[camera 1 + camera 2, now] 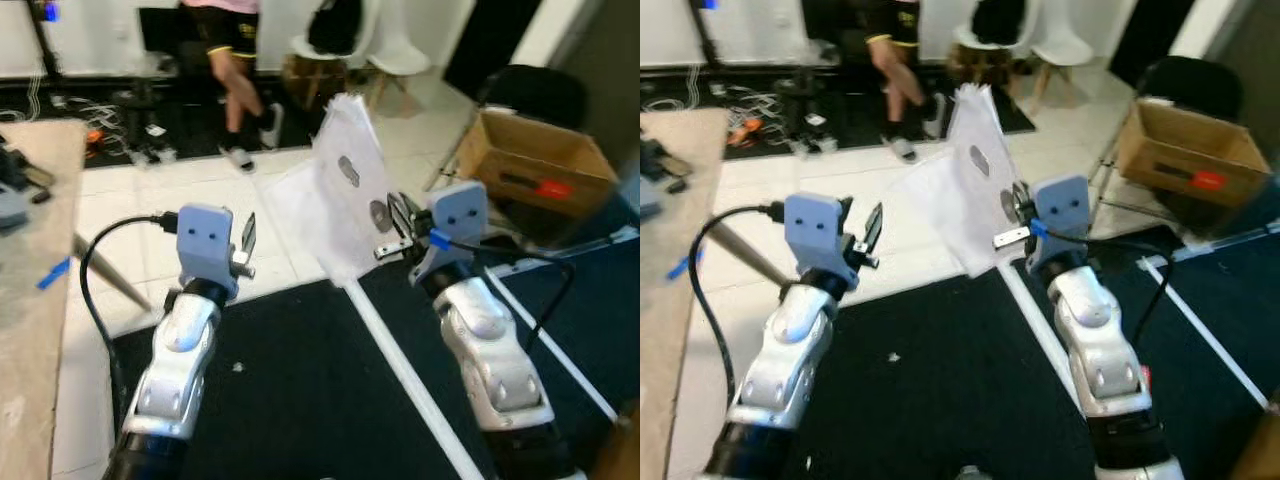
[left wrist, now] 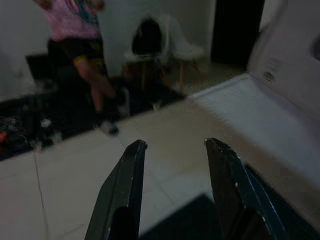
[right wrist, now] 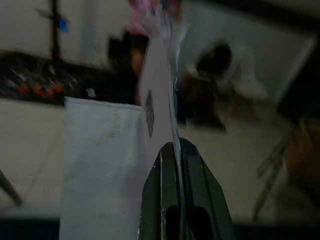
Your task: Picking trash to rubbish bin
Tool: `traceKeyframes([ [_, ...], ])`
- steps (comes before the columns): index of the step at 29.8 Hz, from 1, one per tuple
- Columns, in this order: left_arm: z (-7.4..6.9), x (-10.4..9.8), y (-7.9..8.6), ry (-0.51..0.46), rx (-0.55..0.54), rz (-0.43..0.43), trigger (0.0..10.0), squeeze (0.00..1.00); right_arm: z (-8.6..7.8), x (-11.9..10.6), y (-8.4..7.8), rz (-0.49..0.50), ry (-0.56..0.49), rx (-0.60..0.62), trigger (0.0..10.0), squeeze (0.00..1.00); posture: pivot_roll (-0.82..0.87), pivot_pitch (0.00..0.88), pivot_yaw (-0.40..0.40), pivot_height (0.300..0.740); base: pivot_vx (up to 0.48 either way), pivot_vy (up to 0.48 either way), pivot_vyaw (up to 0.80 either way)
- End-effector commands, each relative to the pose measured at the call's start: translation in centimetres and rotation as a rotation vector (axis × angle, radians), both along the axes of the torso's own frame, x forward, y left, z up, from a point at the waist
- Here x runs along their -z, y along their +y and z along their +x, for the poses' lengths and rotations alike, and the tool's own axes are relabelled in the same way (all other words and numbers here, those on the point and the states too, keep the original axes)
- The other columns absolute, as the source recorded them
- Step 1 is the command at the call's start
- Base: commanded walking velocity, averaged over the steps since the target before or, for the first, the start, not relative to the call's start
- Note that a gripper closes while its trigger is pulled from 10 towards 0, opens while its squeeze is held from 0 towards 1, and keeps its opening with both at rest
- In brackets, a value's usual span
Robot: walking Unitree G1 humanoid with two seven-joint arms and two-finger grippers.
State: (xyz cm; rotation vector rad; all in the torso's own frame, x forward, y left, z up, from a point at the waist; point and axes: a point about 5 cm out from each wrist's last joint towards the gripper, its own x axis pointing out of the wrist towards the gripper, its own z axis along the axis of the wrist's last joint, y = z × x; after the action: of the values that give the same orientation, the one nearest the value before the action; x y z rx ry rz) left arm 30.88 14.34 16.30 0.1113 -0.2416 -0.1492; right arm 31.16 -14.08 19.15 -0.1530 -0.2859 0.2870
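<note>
In the left eye view, the right gripper (image 1: 400, 222) pinches a big white paper sheet (image 1: 345, 185) at the middle of the frame, over the pale floor (image 1: 150, 215). In the left wrist view, the left gripper (image 2: 175, 150) is spread apart, holding nothing. In the right wrist view, the paper stands edge-on between the closed fingers (image 3: 165, 190)

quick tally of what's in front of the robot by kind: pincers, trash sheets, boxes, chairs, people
pincers: 2 (left pincer open, right pincer shut on the white paper sheet)
white paper sheet: 1
cardboard box: 1
white chairs: 2
person: 1
total: 7
</note>
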Motion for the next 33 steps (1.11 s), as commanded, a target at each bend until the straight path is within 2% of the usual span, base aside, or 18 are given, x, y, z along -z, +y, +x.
traceKeyframes([
  [1, -0.1, 1.1, -0.2, 0.046, 0.014, 0.017, 10.0, 0.00, -0.1, 1.0, -0.8, -0.006, 0.028, 0.023, 10.0, 0.00, -0.04, 0.113, -0.060, 0.740, 0.000, 0.000, -0.80],
  [2, -0.3, 1.9, 0.3, 0.070, -0.007, 0.037, 10.0, 0.00, -0.2, 2.2, -1.1, -0.005, 0.072, 0.031, 10.0, 0.00, -0.03, 0.109, -0.058, 0.740, 0.000, 0.000, -0.80],
  [4, -0.4, 2.3, 0.5, 0.083, -0.013, 0.039, 10.0, 0.00, -0.2, 3.0, -1.3, -0.006, 0.100, 0.035, 10.0, 0.00, -0.03, 0.106, -0.057, 0.740, 0.000, 0.000, -0.80],
  [5, -0.4, 2.8, 0.7, 0.105, -0.025, 0.044, 10.0, 0.00, -0.3, 4.0, -1.5, -0.018, 0.128, 0.041, 10.0, 0.00, -0.03, 0.106, -0.056, 0.740, 0.000, 0.000, -0.80],
  [6, -0.8, 4.0, 1.2, 0.147, -0.038, 0.062, 10.0, 0.00, -0.7, 6.1, -2.0, -0.042, 0.186, 0.055, 10.0, 0.00, -0.02, 0.101, -0.054, 0.740, 0.000, 0.000, -0.80],
  [7, -0.9, 4.3, 1.3, 0.157, -0.038, 0.063, 10.0, 0.00, -0.8, 6.4, -2.1, -0.042, 0.197, 0.059, 10.0, 0.00, -0.02, 0.098, -0.051, 0.740, 0.000, 0.000, -0.80],
  [18, -1.5, 6.1, 1.3, 0.220, -0.014, 0.076, 10.0, 0.00, -1.2, 8.2, -1.9, -0.014, 0.233, 0.077, 10.0, 0.00, 0.00, 0.080, -0.030, 0.740, 0.000, 0.000, -0.80],
  [28, -1.2, 6.8, 0.8, 0.266, 0.054, 0.094, 10.0, 0.00, -1.2, 9.4, -1.2, 0.047, 0.257, 0.068, 10.0, 0.00, 0.04, 0.074, 0.059, 0.740, 0.000, 0.000, -0.80],
  [30, -1.2, 7.0, 1.0, 0.289, 0.067, 0.083, 10.0, 0.00, -1.4, 10.2, -0.8, 0.058, 0.294, 0.043, 10.0, 0.00, 0.04, 0.076, 0.096, 0.740, 0.000, 0.000, -0.23],
  [33, -1.1, 7.2, 1.4, 0.302, 0.060, 0.060, 10.0, 0.00, -1.6, 11.0, -0.4, 0.055, 0.318, 0.023, 10.0, 0.00, 0.04, 0.080, 0.108, 0.740, 0.000, 0.000, 0.00],
])
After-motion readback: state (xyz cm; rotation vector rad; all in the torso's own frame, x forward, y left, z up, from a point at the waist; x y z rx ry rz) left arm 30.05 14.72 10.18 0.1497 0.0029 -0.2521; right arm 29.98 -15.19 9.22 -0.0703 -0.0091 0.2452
